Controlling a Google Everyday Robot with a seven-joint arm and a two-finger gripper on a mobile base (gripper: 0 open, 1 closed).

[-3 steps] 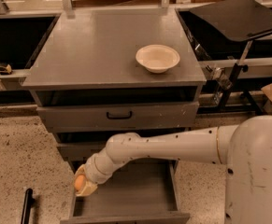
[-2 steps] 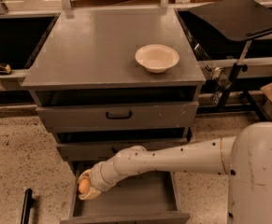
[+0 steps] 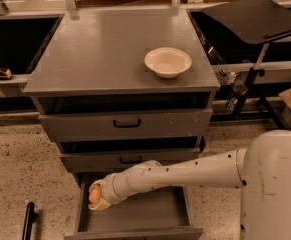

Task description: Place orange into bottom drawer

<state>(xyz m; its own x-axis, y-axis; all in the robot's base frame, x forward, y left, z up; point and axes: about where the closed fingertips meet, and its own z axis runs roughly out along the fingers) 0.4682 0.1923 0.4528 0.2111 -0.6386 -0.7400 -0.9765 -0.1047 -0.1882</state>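
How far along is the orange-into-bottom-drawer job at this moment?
Done: the lowest grey drawer is pulled open, and the small round orange fruit is gripped. In hand: the two-finger gripper holds it over the drawer's left side. Left: release it inside the drawer and withdraw.

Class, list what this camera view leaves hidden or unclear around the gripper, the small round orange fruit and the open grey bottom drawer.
Camera view:
1. Underside of the small round orange fruit: covered by the gripper holding it at the drawer's left.
2. Back of the grey bottom drawer: behind the white arm.
3. Small dark object on the left ledge: too small to identify.
4. Black floor bar: cut by the bottom edge.
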